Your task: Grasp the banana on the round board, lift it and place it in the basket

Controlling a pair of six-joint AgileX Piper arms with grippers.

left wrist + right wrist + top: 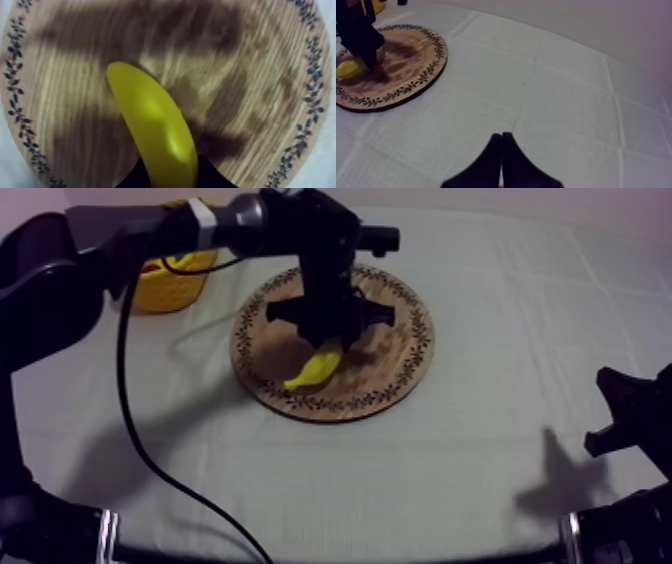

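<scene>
The yellow banana (314, 368) is over the front part of the round wooden board (400, 358) with its patterned rim. My left gripper (326, 340) reaches down onto it from the upper left. In the left wrist view its black fingers (212, 176) press both sides of the banana's (155, 130) near end, so it is shut on the banana. Whether the banana still touches the board (250, 75) I cannot tell. The yellow basket (176, 286) stands at the far left, partly hidden behind the left arm. My right gripper (502, 140) is shut on nothing over bare cloth.
My right arm (625, 423) rests low at the right edge of the table. The right wrist view has the board (411, 75), the banana (347, 67) and the left gripper (358, 37) at some distance. Open cloth lies between board and right arm.
</scene>
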